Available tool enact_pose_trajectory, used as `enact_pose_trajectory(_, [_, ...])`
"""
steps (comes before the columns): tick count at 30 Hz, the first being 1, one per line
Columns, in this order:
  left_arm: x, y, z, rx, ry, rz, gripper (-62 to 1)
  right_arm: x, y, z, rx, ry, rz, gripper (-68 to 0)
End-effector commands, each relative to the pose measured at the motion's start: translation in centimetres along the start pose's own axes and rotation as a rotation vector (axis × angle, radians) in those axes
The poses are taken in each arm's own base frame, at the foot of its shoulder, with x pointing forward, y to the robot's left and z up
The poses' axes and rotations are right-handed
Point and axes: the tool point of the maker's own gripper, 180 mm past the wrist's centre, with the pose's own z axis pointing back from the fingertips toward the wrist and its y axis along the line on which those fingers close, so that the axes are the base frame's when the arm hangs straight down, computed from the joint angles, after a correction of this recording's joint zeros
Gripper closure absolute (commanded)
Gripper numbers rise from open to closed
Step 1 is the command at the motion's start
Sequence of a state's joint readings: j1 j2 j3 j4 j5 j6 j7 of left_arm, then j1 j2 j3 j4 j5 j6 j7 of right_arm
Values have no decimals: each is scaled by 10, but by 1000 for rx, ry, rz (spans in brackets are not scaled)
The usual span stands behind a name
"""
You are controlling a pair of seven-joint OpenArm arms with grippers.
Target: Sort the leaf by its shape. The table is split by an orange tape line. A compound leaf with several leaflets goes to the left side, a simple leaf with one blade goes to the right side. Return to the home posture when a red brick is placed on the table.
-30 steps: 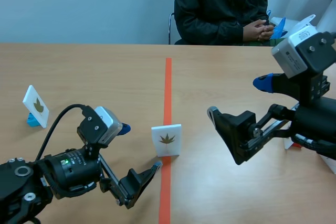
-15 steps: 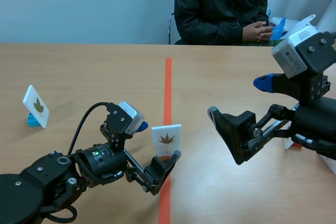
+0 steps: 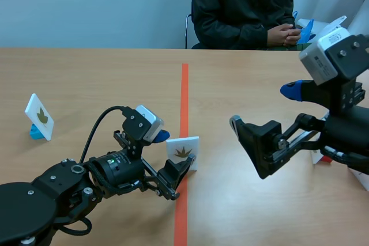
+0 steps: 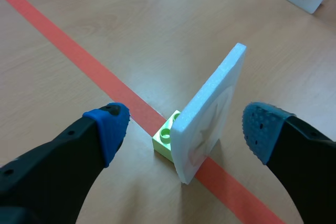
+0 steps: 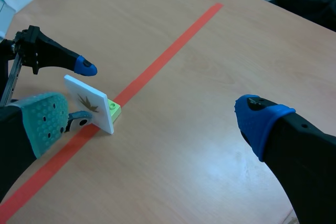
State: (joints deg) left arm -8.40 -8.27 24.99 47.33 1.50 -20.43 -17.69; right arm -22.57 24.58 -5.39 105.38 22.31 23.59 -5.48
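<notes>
1. Wooden table (image 3: 259, 84), split lengthwise by the orange tape line (image 3: 184, 90); a person (image 3: 242, 4) sits at the far side with hands folded.
2. Task item: the white leaf card (image 3: 183, 152) stands upright in a green brick (image 4: 165, 140) right on the tape, so it is not yet sorted to either side. The printed leaf looks to have several pointed parts fanning from one stem. Judged compound, so its destination is the left side.
3. Change over the last second: the left arm has advanced from low and short of the card up to it. The left gripper (image 4: 186, 129) now straddles the card with jaws spread, one blue pad on each face and both clear of the foam.
4. The card and its brick have not shifted between frames.
5. The right gripper (image 5: 152, 121) is also spread and holds nothing. It hangs raised over the right half, well apart from the card and practically where it was a second ago.
6. Meaning: the approach looks finished, and closing on the card is the likely next step.
7. Also present: a second leaf card (image 3: 39, 116) on a blue stand, far left.
</notes>
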Motion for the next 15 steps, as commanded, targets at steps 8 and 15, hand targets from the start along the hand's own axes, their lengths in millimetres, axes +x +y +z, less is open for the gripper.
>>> enact_pose_trajectory(8, [9, 1, -1, -2, -30, -3, -235, 10, -1, -1, 3, -31, 14, -679])
enact_pose_trajectory(15, [7, -1, -1, -6, -28, 2, -98, 10, -1, -1, 3, -30, 14, -679])
